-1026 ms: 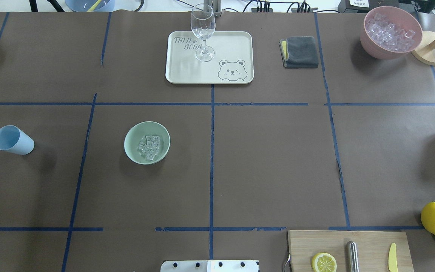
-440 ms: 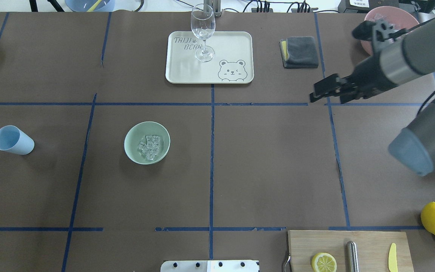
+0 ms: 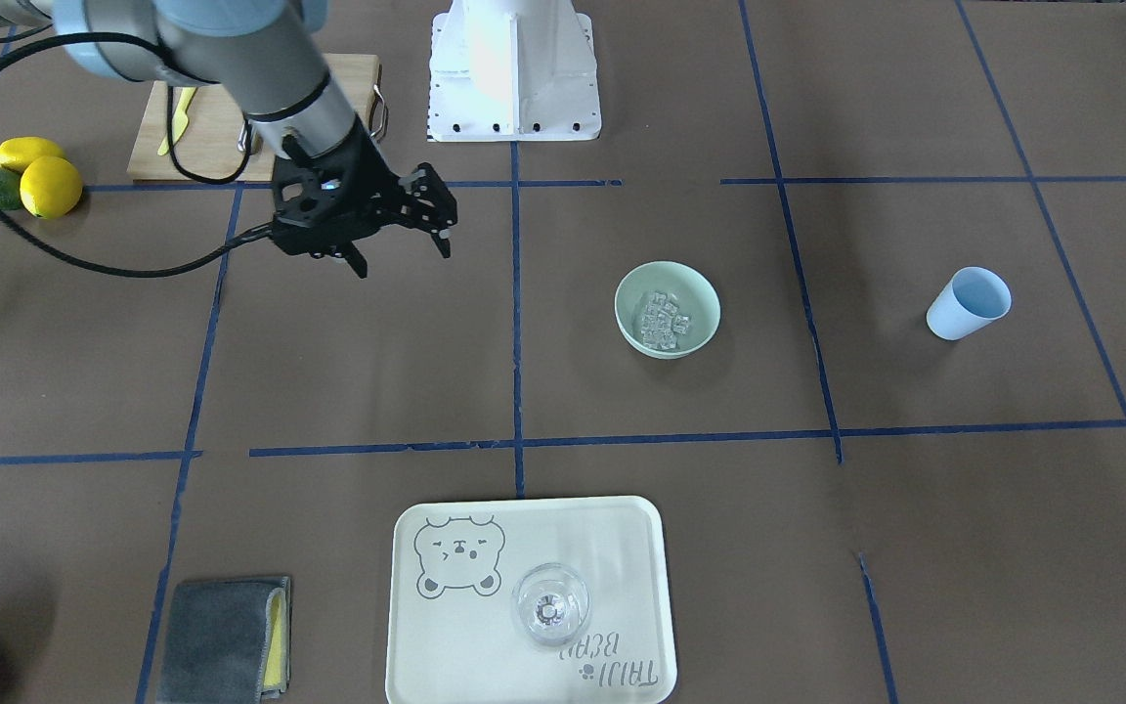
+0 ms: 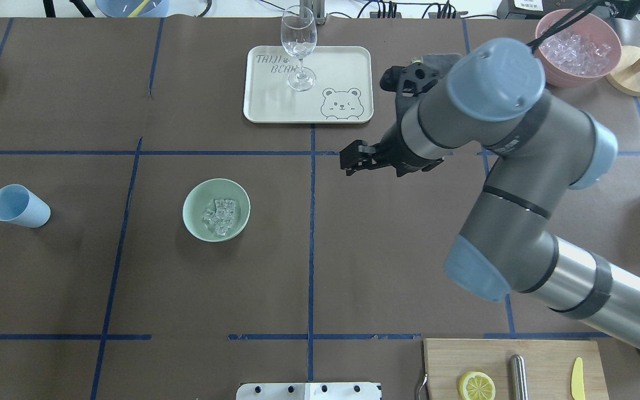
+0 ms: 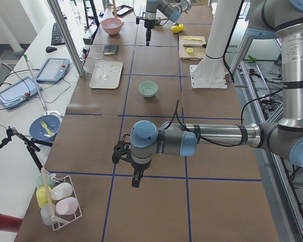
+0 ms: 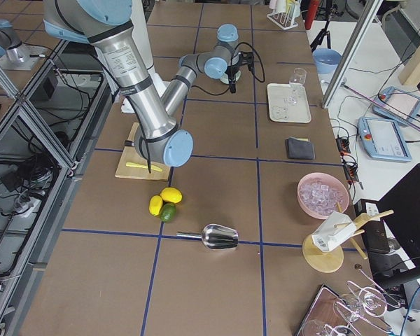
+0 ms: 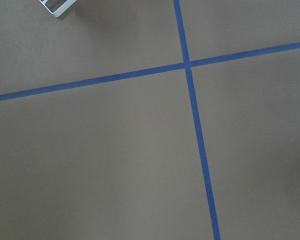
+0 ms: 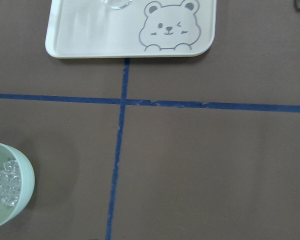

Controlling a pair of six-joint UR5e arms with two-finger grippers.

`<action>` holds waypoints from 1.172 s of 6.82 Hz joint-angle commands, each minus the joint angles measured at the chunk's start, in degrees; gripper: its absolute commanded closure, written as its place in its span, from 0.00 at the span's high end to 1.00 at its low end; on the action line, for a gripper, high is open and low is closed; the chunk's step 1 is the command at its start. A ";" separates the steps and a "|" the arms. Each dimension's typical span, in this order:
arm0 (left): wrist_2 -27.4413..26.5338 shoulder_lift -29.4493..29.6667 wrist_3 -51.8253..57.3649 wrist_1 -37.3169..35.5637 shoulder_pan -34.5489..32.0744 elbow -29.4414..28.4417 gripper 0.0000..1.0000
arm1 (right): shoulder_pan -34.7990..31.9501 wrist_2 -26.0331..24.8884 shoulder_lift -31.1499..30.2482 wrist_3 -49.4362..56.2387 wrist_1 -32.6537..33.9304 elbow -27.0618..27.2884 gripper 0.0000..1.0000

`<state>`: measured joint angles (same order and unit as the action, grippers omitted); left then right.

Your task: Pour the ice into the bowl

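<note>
The pale mint-green bowl [image 4: 192, 199] stands left of the table's centre and holds a handful of clear ice cubes [image 4: 220, 215]. It also shows in the front view [image 3: 705, 298] with the ice [image 3: 662, 319], and at the lower left of the right wrist view [image 8: 26, 180]. My right gripper [image 4: 353, 158] is open and empty, hovering above the table right of the bowl and apart from it; its spread fingers show in the front view [image 3: 402, 252]. My left gripper [image 5: 136, 180] shows only in the exterior left view, far from the bowl; I cannot tell if it is open or shut.
A light blue cup [image 4: 19, 206] stands at the far left. A cream tray [image 4: 275, 108] with a wine glass [image 4: 298, 47] sits at the back centre. A pink bowl of ice [image 4: 575, 47] is back right. A cutting board [image 4: 548, 361] lies front right.
My right arm has swept in from the right edge toward the table's centre; its gripper has moved left and now hovers just right of the centre line.
</note>
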<state>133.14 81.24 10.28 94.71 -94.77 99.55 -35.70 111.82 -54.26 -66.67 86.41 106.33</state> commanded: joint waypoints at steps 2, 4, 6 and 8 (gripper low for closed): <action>0.02 0.33 -0.27 0.48 0.03 0.21 1.00 | 8.79 -10.28 18.78 -8.02 0.18 -20.90 0.98; 0.02 0.33 -0.27 0.48 0.03 0.38 1.00 | 10.64 -11.97 24.97 -9.78 -10.16 -36.12 0.95; 0.02 0.33 -0.27 0.48 0.03 0.29 1.00 | 12.06 -11.97 24.47 -9.27 -10.65 -37.68 0.85; 0.02 0.33 -0.18 0.65 0.03 0.29 1.00 | 12.24 -11.89 24.12 -9.00 -10.73 -38.12 0.19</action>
<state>133.15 81.56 10.03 95.26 -94.75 99.85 -23.62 99.91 -29.97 -75.78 75.85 68.67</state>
